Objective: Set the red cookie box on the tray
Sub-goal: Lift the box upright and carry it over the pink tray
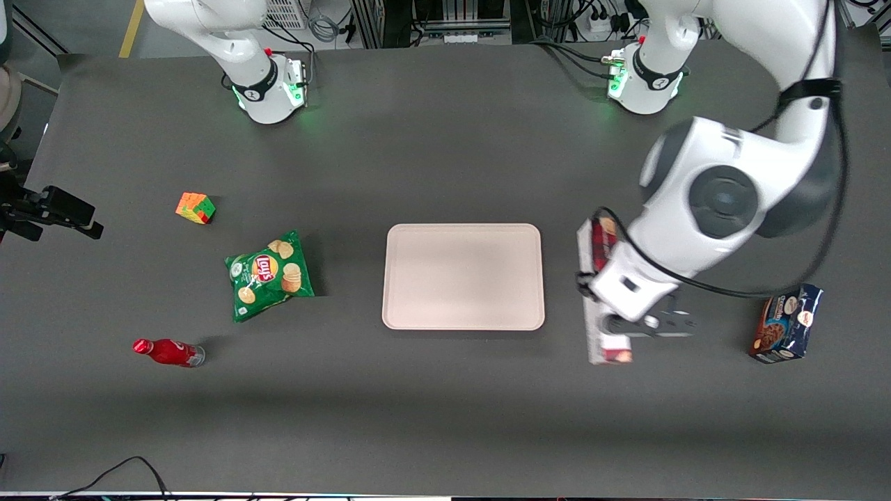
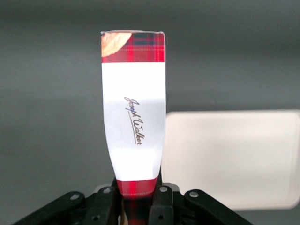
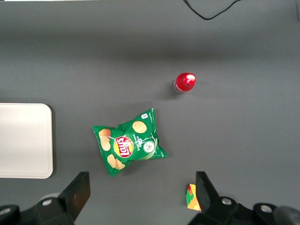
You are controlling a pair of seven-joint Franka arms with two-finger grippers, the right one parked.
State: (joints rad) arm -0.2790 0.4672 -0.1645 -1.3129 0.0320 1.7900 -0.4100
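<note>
Beside the tray (image 1: 463, 276), toward the working arm's end of the table (image 1: 445, 403), the front view shows the red cookie box (image 1: 600, 245) under the gripper (image 1: 619, 327), not yet on the tray, while the wrist view shows the fingers (image 2: 161, 202) clamped on the box's end.

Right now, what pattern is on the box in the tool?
Dark-red plaid with a white label band on the red cookie box, clearest in the left wrist view.
</note>
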